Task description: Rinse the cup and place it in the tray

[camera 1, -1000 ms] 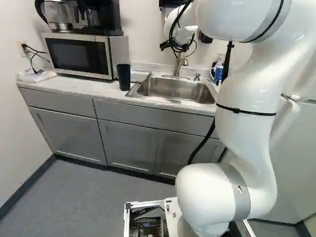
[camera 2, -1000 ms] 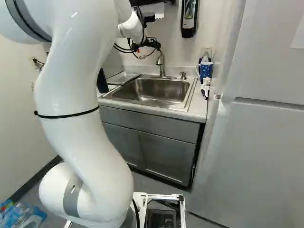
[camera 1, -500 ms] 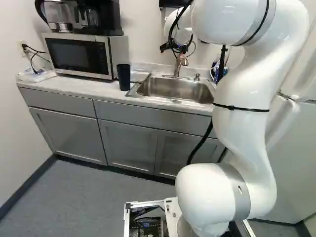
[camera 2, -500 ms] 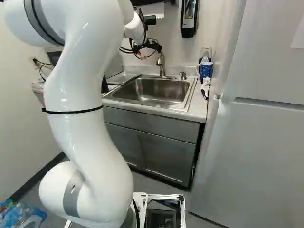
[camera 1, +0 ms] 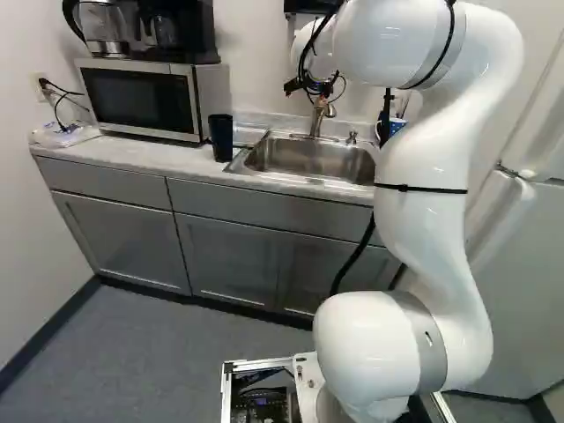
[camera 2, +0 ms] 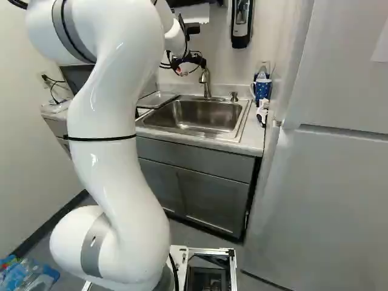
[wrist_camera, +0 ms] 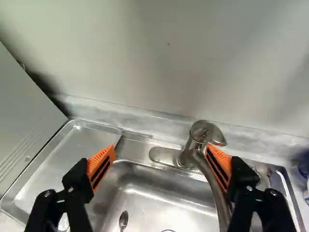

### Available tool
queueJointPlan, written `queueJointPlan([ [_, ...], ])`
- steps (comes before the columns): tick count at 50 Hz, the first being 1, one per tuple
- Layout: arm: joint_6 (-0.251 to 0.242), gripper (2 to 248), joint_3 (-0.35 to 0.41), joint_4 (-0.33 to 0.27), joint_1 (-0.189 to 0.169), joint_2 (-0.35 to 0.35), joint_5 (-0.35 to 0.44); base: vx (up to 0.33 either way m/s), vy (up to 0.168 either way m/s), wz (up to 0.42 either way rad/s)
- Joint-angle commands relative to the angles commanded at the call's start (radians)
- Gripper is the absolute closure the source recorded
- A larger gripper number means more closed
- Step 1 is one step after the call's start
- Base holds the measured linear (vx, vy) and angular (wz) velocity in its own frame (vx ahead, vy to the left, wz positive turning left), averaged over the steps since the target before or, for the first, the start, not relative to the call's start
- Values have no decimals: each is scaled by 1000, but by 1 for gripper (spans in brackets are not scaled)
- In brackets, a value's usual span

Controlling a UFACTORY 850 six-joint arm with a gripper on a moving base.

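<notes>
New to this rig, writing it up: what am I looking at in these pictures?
One white robot arm, seen from behind by left and right base cameras. The wrist camera looks along its black hand with orange pads: open, holding nothing, above a stainless-steel sink with what looks like a metal spoon in it. A shallow silver metal tray lies beside the sink. On the pale grey counter: a tall dark cup, a blue spotted mug and a silver-and-black microwave.

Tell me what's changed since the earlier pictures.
The arm has leaned forward, its upper part shifting toward the middle of both base views. Nothing visibly taken up or let go; the fingers stand open. The cup, tray, sink and base stayed put.
</notes>
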Motion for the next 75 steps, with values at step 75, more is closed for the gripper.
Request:
queueJointPlan([
  [75, 0, 3, -93, 0, 2, -75, 144, 0, 0, 0],
])
